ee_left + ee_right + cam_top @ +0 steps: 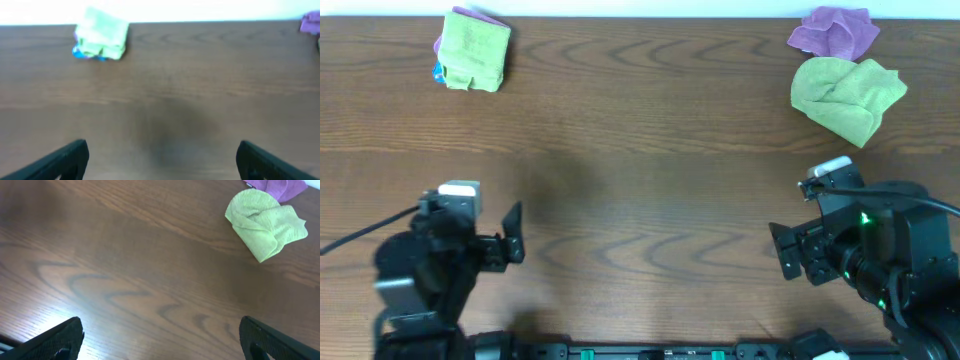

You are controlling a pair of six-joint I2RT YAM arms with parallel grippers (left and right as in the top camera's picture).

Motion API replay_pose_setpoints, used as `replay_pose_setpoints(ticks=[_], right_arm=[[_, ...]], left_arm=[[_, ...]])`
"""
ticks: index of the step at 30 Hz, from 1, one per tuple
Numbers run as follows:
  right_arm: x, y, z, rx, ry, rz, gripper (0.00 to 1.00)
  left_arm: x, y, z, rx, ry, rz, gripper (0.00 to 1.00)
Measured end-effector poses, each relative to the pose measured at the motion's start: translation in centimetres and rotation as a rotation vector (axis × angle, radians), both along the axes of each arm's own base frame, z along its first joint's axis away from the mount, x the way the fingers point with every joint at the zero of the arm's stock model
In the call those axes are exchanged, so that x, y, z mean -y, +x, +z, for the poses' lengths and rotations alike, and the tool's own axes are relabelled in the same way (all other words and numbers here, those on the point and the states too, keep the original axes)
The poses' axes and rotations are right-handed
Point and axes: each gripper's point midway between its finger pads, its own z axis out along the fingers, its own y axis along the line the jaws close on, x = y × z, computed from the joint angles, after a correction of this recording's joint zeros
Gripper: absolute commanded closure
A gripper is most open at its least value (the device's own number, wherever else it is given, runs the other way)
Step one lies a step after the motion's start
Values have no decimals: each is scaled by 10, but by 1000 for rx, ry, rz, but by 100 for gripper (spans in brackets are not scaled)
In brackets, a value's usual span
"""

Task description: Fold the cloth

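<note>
Left gripper (513, 233) and right gripper (783, 250) stand released and empty; the crumpled green cloth (847, 95) at 1 o'clock lies just beside a purple cloth (835, 30), so a loose grasp could snag both.

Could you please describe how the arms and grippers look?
Both arms are black and boxy. The left gripper and right gripper have dark tapered fingers. Each wrist carries a pale block and black cable; the right arm shows green lights.
</note>
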Motion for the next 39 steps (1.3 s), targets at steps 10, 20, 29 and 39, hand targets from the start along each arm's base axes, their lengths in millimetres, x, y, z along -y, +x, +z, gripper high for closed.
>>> replay_pose_setpoints(ticks=[10, 20, 29, 39], right_arm=[[0, 0, 0, -1, 0, 0, 1], [-1, 0, 0, -1, 3, 2, 1], [-1, 0, 0, -2, 2, 2, 1], [-1, 0, 0, -2, 2, 2, 1]], left_arm=[[15, 17, -86, 190, 20, -39, 5], [-2, 17, -116, 195, -80, 107, 5], [-6, 16, -102, 255, -112, 139, 5], [-6, 15, -90, 310, -125, 141, 5]])
